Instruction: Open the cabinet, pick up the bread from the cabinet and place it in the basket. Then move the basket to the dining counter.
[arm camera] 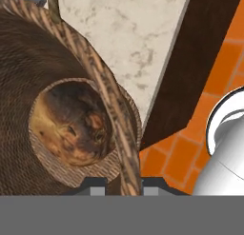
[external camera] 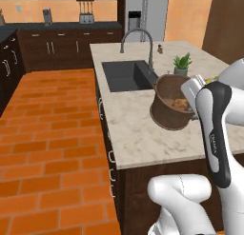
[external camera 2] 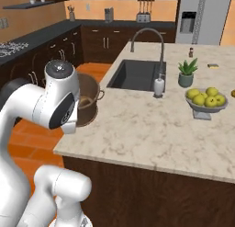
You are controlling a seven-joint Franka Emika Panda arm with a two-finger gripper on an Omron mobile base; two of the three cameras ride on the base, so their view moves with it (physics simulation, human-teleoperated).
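Observation:
The brown woven basket point(external camera: 167, 105) hangs tilted over the near edge of the beige dining counter point(external camera: 136, 134), lifted off the stone. The bread point(arm camera: 71, 124), a round brown roll, lies at the basket's bottom point(external camera: 180, 104). My gripper point(arm camera: 125, 186) is shut on the basket's rim point(arm camera: 119, 134), with one fingertip on each side of the woven wall. In the right base view the basket point(external camera 2: 87, 99) shows partly behind my arm, at the left edge of the dining counter point(external camera 2: 151, 125). The cabinet is in view.
A dark sink point(external camera: 126, 74) with a curved faucet point(external camera: 138, 36) is set in the counter beyond the basket. A potted plant point(external camera 2: 187, 72), a soap dispenser point(external camera 2: 159, 86) and a bowl of yellow-green fruit point(external camera 2: 206, 99) stand further along. Orange brick floor point(external camera: 52, 129) lies to the left.

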